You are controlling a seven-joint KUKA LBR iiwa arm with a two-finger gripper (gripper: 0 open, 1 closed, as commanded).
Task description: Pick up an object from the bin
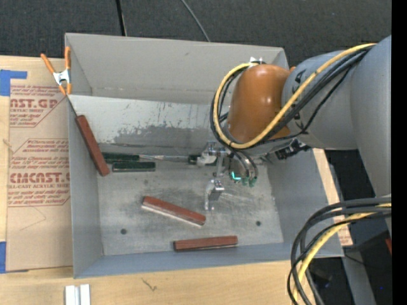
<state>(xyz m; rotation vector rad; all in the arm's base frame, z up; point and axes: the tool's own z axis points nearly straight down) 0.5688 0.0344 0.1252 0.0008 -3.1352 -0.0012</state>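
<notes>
The flat reddish-brown bar [173,210] is lying slantwise at lower centre, its right end just beside the gripper [214,197], which is hanging over bare floor. I am seeing nothing in its grasp and cannot tell how far it is open. I am judging this the approach: next it needs shifting frame-left and squaring across the bar. A second bar [205,242] is hugging the bin's lower wall [127,262], awkward; the middle floor is leaving room.
</notes>
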